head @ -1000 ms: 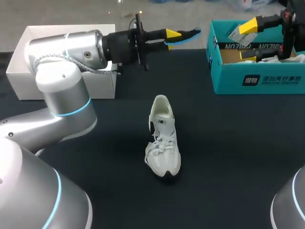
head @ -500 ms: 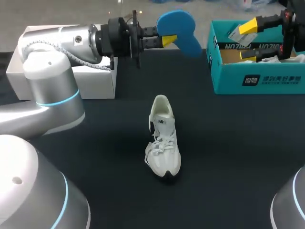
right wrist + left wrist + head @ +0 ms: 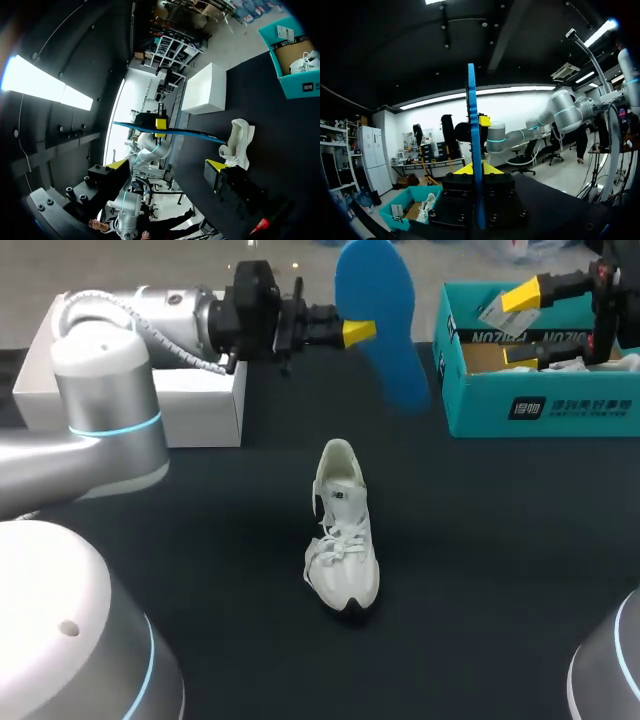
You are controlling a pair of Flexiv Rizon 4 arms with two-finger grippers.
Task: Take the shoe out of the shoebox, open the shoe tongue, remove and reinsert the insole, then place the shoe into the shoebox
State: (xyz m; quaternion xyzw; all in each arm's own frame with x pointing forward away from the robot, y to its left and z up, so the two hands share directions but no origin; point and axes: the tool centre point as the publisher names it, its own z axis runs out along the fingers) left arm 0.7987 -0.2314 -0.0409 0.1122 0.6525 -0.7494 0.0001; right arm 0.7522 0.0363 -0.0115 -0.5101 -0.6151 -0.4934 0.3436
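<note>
Clamping the blue insole near its middle, the left hand holds it seemingly upright.

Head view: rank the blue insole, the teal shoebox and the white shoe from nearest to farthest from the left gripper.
1. The blue insole: clamped in the left gripper, held up off the table.
2. The teal shoebox: to the gripper's right, its near wall just past the insole.
3. The white shoe: on the table in the middle, well toward the front.
</note>
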